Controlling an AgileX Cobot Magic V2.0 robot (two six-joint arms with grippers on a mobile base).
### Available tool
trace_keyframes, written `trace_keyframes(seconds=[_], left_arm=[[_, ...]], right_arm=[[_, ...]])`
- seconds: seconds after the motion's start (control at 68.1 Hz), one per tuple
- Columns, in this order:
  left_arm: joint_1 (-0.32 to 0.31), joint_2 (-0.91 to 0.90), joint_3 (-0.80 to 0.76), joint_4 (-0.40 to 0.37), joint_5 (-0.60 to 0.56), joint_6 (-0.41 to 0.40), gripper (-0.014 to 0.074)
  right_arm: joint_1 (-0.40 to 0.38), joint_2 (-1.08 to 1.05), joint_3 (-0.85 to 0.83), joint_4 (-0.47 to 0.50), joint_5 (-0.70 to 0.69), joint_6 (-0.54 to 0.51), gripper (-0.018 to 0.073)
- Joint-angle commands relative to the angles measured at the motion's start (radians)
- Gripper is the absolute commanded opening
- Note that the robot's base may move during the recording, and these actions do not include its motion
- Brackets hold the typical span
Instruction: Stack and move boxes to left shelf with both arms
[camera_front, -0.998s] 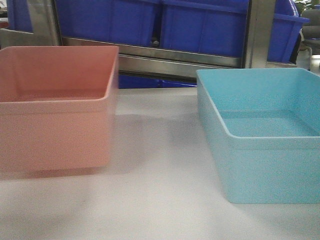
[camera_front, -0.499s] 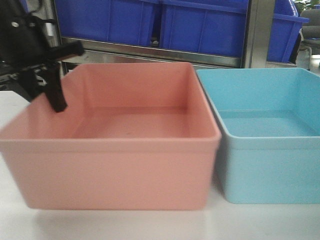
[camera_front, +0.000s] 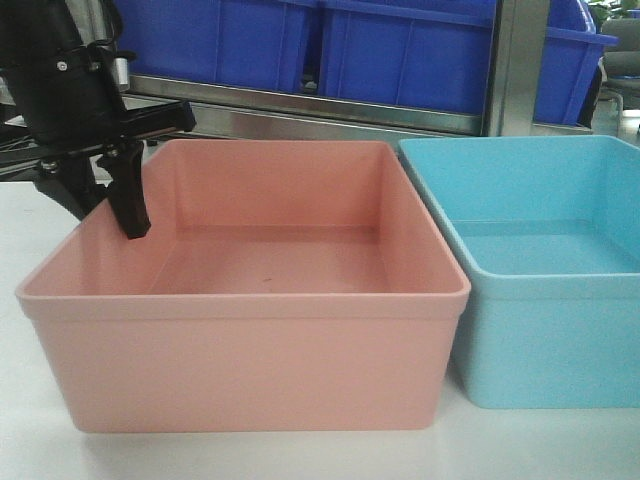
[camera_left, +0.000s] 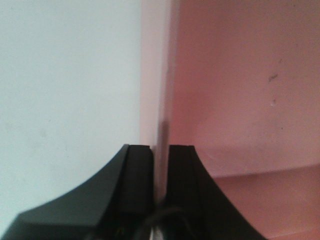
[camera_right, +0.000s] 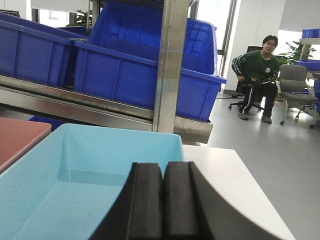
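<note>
The salmon pink box (camera_front: 260, 370) stands open-topped at the front centre, close beside the light blue box (camera_front: 550, 340) on its right. My left gripper (camera_front: 105, 205) comes down over the pink box's left wall. In the left wrist view, that gripper (camera_left: 160, 147) is shut on the thin wall (camera_left: 162, 100), one finger inside and one outside. My right gripper (camera_right: 162, 167) is shut with nothing in it, hovering over the near right part of the light blue box (camera_right: 100, 155). A corner of the pink box (camera_right: 20, 135) shows at the left. The left shelf is out of view.
A steel rack bar (camera_front: 330, 110) with an upright post (camera_front: 515, 60) runs behind the boxes, carrying dark blue storage bins (camera_front: 400, 50). The boxes stand on a white table (camera_front: 30, 210), whose right edge (camera_right: 260, 200) lies near the blue box. A seated person (camera_right: 257, 75) is far off.
The pink box has moved right and nearer, from the left edge to beside the blue box. My left gripper has come into view on its left wall. The blue box has shifted slightly to the right.
</note>
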Motion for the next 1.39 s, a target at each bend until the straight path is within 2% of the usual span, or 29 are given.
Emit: trace_keyframes(seconds=[0.0, 0.411, 0.514, 0.631, 0.705, 0.807, 0.969, 1.057, 1.16, 1.248, 1.38], left_arm=[[-0.007, -0.059, -0.029, -0.038, -0.014, -0.012, -0.0012], [-0.007, -0.059, -0.029, -0.040, -0.044, -0.012, -0.0004], [-0.007, -0.059, -0.029, -0.040, -0.042, 0.035, 0.0078], [-0.007, -0.061, -0.029, -0.040, -0.038, 0.047, 0.0281], [-0.007, -0.072, -0.029, -0.040, -0.040, 0.047, 0.0365], [-0.007, -0.109, -0.029, -0.034, -0.040, 0.053, 0.0372], [-0.007, -0.226, -0.029, 0.030, -0.053, 0.063, 0.0372], [-0.007, -0.292, -0.027, 0.031, -0.078, 0.125, 0.0372], [-0.007, -0.363, 0.011, 0.022, -0.182, 0.215, 0.0372], [-0.007, -0.447, 0.122, 0.007, -0.390, 0.274, 0.0372], [-0.007, -0.577, 0.333, 0.000, -0.692, 0.293, 0.0372]], right_arm=[[-0.002, -0.005, -0.004, 0.003, -0.088, -0.009, 0.0053], [-0.002, -0.005, -0.004, 0.003, -0.088, -0.009, 0.0053], [-0.002, -0.005, -0.004, 0.003, -0.088, -0.009, 0.0053], [-0.002, -0.005, -0.004, 0.003, -0.088, -0.009, 0.0053], [-0.002, -0.005, -0.004, 0.003, -0.088, -0.009, 0.0053], [-0.002, -0.005, -0.004, 0.003, -0.088, -0.009, 0.0053], [-0.002, -0.005, -0.004, 0.003, -0.088, -0.009, 0.0053], [-0.002, -0.005, -0.004, 0.003, -0.088, -0.009, 0.0053], [-0.002, -0.005, -0.004, 0.003, -0.088, -0.009, 0.0053], [-0.002, -0.005, -0.004, 0.003, -0.088, -0.009, 0.0053], [-0.002, -0.005, -0.004, 0.003, -0.088, -0.009, 0.0053]])
